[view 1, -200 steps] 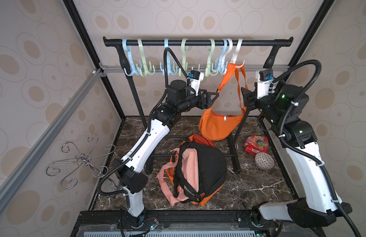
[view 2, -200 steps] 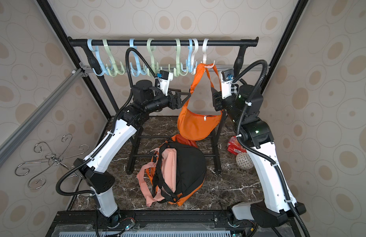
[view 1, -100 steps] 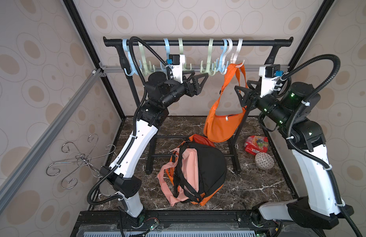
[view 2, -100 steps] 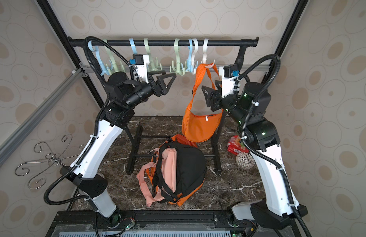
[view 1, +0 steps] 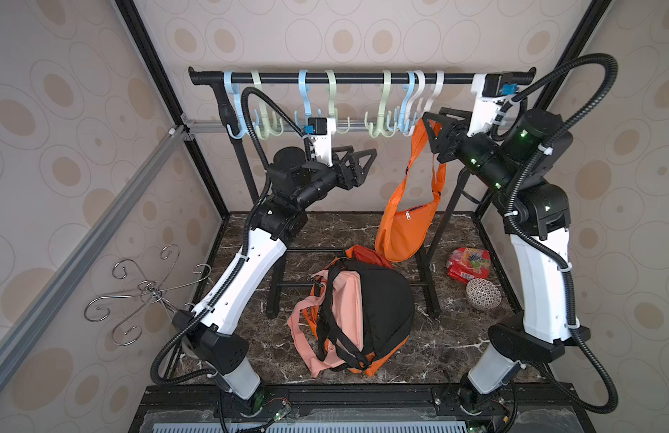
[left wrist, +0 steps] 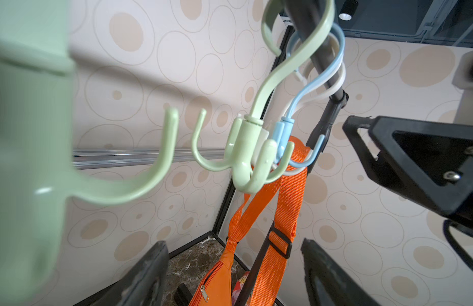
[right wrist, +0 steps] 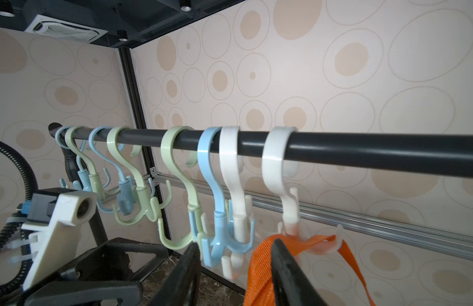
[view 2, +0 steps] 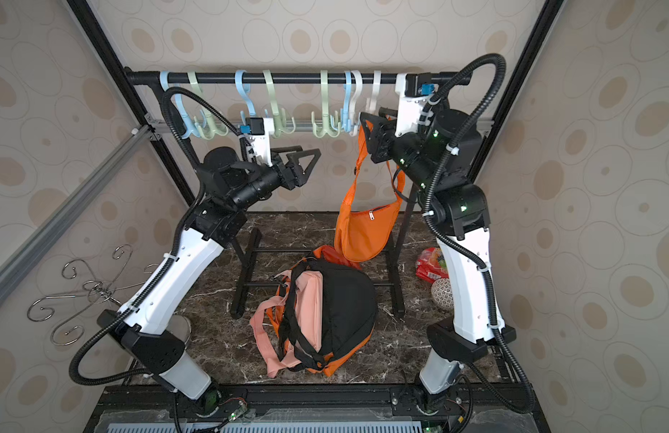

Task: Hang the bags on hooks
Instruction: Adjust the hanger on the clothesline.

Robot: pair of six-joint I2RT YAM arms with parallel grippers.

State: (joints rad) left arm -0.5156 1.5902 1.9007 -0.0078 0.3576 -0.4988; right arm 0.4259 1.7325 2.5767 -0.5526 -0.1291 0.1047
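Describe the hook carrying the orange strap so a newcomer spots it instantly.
Find the black rail across the back of the cell, carrying a row of blue, green and white plastic hooks. Take the last hook at the right arm end, a white one. It alone has the strap of the orange bag draped over its prongs; the others hang empty.

I work in a staged test cell dressed as a home closet. Wallpapered panels (view 1: 62, 112) with beige ovals sit in black frame posts (view 1: 158, 75). There is a marble-look floor (view 1: 344, 228) and a black rail (view 1: 359, 78) of plastic hooks (view 1: 385, 93). Above the walls is an office-style ceiling vent (right wrist: 65, 26).
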